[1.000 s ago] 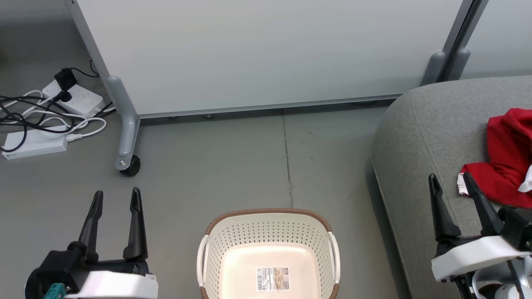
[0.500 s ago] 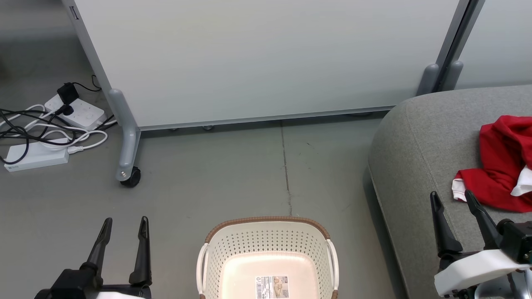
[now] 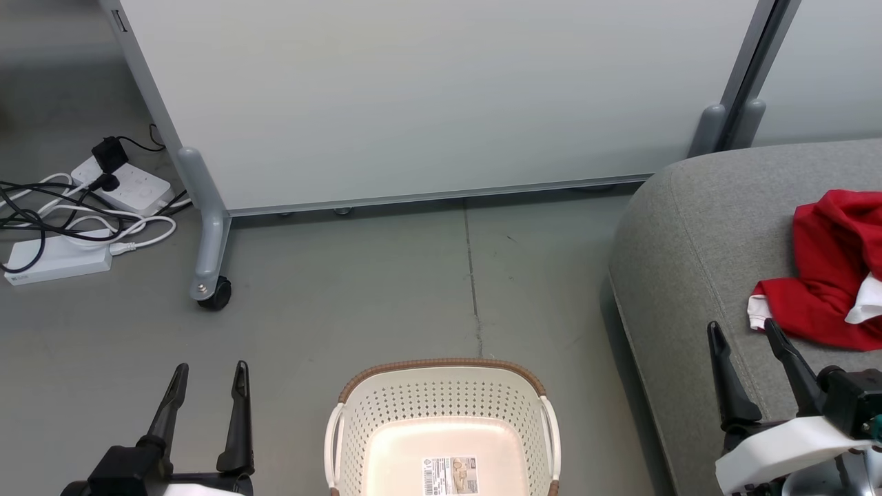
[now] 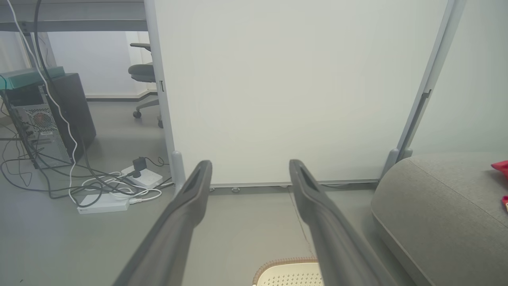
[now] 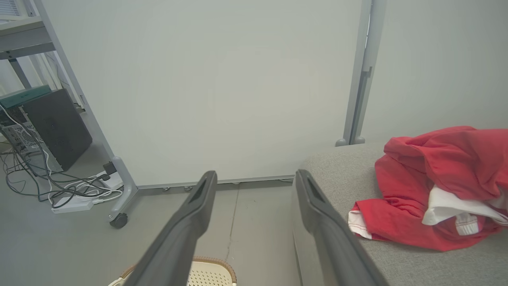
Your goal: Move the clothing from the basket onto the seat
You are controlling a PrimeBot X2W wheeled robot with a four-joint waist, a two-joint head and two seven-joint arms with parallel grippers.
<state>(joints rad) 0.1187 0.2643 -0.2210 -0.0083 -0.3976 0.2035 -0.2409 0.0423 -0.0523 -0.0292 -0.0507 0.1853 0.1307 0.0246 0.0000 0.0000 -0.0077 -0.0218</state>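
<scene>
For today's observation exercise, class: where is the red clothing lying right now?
The clothing lies on the grey seat at the right of the head view, just beyond the open right pincer, with the basket on the floor to its left.

Left gripper (image 3: 211,367): lower left of head view, fingers (image 3: 234,413) spread apart, pointing up and slightly tilted right. Right gripper (image 3: 741,326): lower right, fingers likewise parted, leaning left.
</scene>
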